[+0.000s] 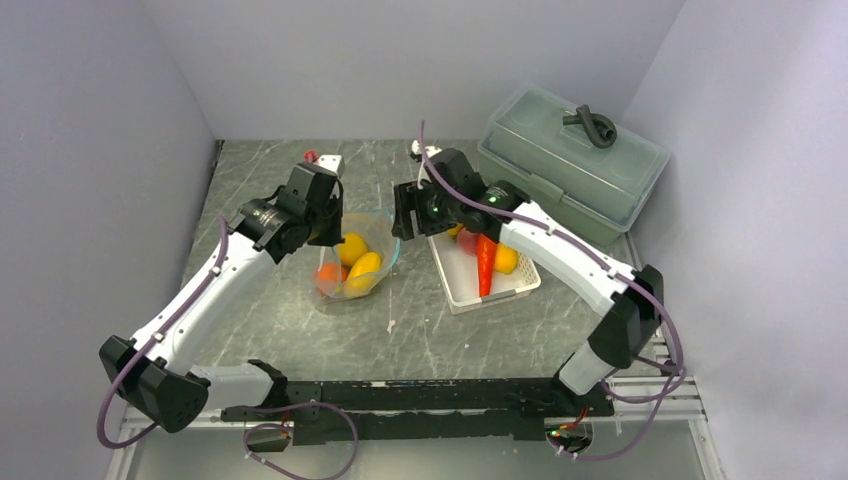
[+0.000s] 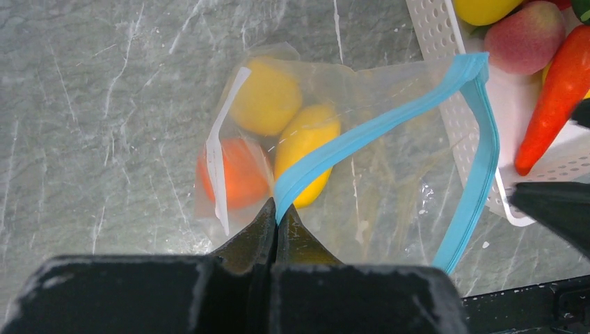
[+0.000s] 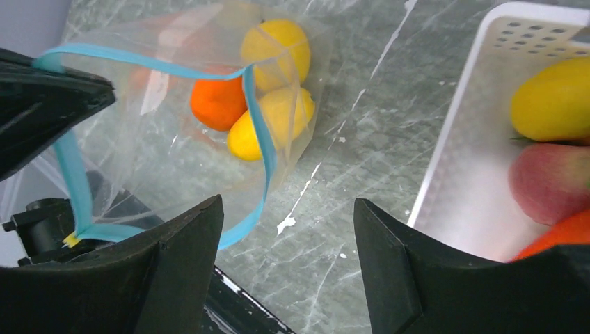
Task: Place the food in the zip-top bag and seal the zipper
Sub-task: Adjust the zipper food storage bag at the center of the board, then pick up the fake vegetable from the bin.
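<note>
The clear zip-top bag (image 1: 352, 272) lies on the table with its mouth held open. It holds two yellow lemons (image 2: 268, 97) and an orange (image 2: 233, 174). My left gripper (image 2: 278, 209) is shut on the teal zipper (image 2: 362, 136) at the bag's mouth and lifts that edge. My right gripper (image 3: 289, 209) is open and empty, above the table between the bag (image 3: 174, 139) and the white basket (image 3: 452, 139). The basket (image 1: 490, 295) holds an orange carrot (image 1: 485, 262), a peach (image 3: 549, 181) and a lemon (image 3: 549, 101).
A large grey-green lidded box (image 1: 570, 160) stands at the back right, beside the basket. A small white and red part sits on my left gripper's wrist. Walls close in on the left, back and right.
</note>
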### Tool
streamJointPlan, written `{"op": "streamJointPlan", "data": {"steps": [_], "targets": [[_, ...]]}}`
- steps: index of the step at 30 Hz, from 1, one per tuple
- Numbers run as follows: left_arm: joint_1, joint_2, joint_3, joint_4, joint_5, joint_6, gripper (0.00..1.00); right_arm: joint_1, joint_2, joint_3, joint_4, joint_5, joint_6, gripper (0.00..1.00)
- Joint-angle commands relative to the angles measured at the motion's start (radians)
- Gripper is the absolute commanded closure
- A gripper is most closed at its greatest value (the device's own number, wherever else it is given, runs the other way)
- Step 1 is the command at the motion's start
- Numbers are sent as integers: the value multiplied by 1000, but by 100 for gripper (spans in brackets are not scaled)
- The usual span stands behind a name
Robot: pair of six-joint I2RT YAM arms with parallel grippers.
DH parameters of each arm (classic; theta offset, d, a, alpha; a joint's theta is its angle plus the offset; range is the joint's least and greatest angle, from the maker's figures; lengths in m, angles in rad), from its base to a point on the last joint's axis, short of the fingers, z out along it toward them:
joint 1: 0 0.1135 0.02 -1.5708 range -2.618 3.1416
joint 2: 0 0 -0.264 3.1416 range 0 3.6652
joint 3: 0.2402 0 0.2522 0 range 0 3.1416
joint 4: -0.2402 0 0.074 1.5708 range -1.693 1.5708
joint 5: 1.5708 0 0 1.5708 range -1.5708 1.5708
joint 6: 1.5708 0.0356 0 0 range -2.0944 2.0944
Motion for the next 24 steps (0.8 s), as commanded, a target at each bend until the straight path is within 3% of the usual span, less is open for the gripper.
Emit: {"op": "streamJointPlan", "data": {"steps": [1,15,24], "targets": [[5,6,21,10,-14,41,100,-3,-111,59,-34,117,-21,27],[7,-14,39,15,25,86,100,-149,-242,-149,-85,299,-3,27],[6,-60,-40,108,78,115,100,-201,-227,-342,-32,375,57,34]]}}
